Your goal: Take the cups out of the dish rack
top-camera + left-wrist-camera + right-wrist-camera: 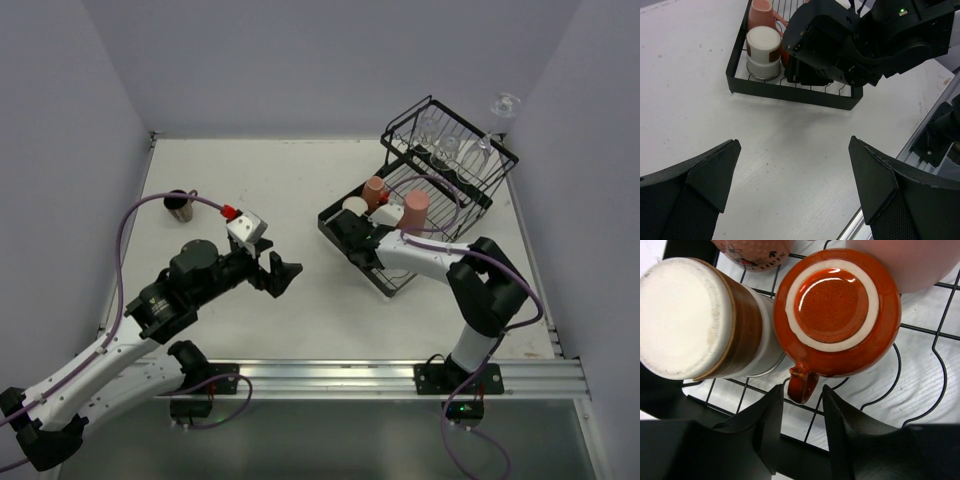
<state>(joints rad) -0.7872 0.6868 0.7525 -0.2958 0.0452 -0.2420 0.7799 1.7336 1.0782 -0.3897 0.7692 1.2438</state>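
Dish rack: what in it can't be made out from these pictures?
- Orange mug: top view, mostly hidden under the right arm; right wrist view, upside down, inside unseen.
- Pink tumbler: right wrist view, cut off by the top edge.
- Glasses: top view, too small and clear to count.

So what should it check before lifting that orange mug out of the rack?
1. Right claw straddles the orange-red mug's handle: ok, one finger each side.
2. Grip closed on handle: not ok, gaps show either side.
3. Mug free of the cream cup: cannot tell, they sit very close.
4. Mug seated on dish rack: ok, upside down on the wires.
5. Left claw out of the way: ok, open over bare table, short of the rack.
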